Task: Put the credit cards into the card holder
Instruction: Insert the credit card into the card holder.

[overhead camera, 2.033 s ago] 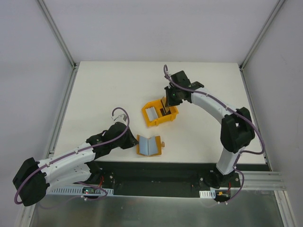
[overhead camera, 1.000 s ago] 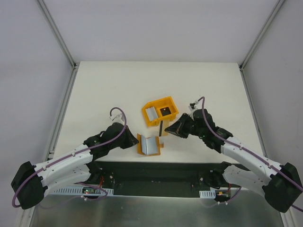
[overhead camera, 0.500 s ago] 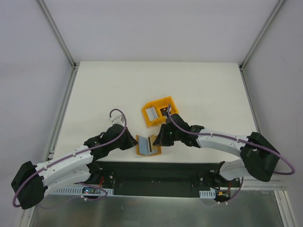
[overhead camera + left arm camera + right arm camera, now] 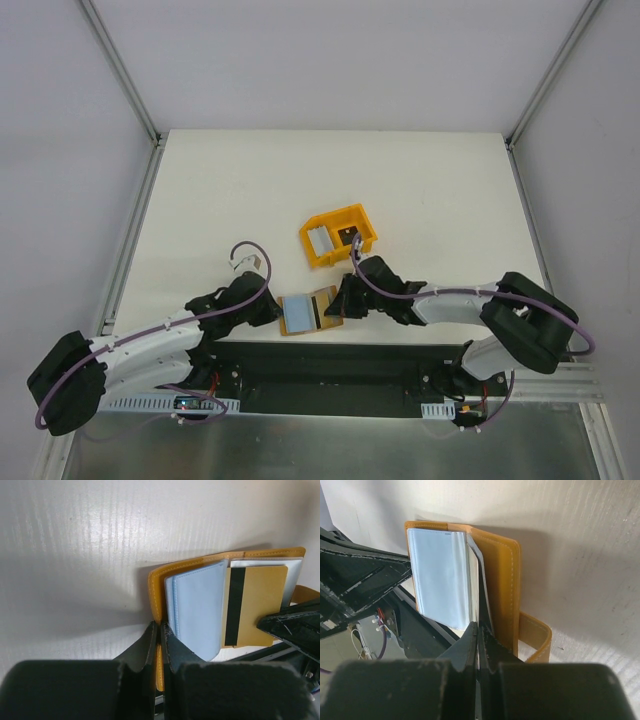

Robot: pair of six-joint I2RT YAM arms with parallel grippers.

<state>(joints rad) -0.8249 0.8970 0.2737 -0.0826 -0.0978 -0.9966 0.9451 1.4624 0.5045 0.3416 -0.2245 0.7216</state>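
Insertion in hand — left pincer [image 4: 160, 630] clamps card holder [image 4: 195, 605] edge, right pincer [image 4: 478, 630] pinches 1 tan card [image 4: 260, 600]; next, seat it squarely in pocket.

On card holder [image 4: 297, 315]: card [image 4: 322, 305]; behind it, slightly right: bin [image 4: 345, 212].

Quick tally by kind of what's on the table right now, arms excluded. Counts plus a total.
Credit cards: 3 visible: tan card lying on the open card holder; grey card and dark card inside the bin
Card holder: 1
Bin: 1
Total: 5
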